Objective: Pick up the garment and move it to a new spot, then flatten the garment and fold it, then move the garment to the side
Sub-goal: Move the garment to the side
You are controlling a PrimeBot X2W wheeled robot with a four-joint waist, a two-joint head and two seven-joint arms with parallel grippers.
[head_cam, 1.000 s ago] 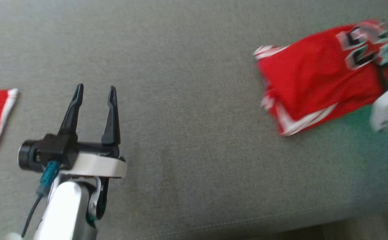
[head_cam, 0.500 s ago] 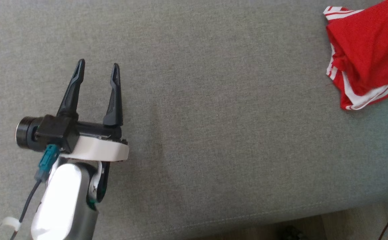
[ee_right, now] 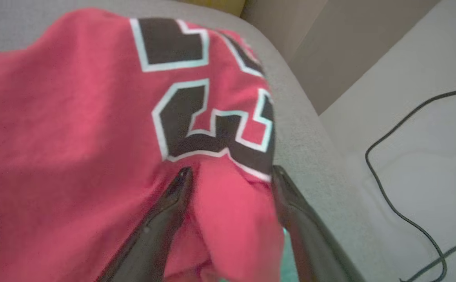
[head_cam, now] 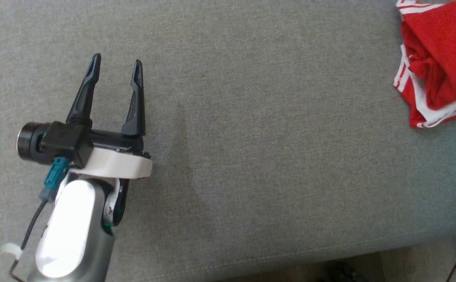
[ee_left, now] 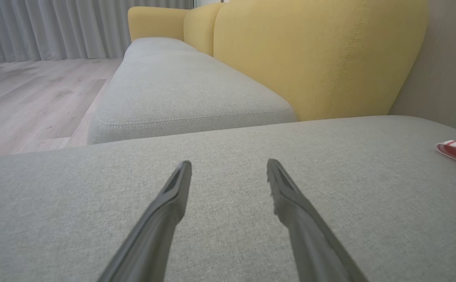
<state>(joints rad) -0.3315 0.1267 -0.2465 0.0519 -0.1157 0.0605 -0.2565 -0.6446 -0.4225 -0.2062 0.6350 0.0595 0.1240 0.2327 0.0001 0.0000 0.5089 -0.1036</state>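
Your left claw (head_cam: 115, 60) stands spread in the lower left of the head view, both dark fingers pointing up the frame, with bare grey sofa seat (head_cam: 251, 137) showing in the gap. Your right claw (ee_right: 230, 169) is spread too, low in the middle of its wrist view; a fold of the red garment (ee_right: 75, 117) bulges up between its two fingers, and you cannot tell whether either finger presses the cloth. The garment covers the left and centre of that view, black numerals outlined in white on top, and it lies at the rounded edge of the seat. In the head view it sits bunched in the upper right corner, cut by the frame edge, white-striped trim along its left and lower sides, well apart from your left claw. Further out, the left wrist view shows a yellow backrest (ee_left: 310, 58) at upper centre and a wooden floor (ee_left: 28, 98) at upper left; the right wrist view shows a dark cable (ee_right: 388, 196) on pale floor at the right.
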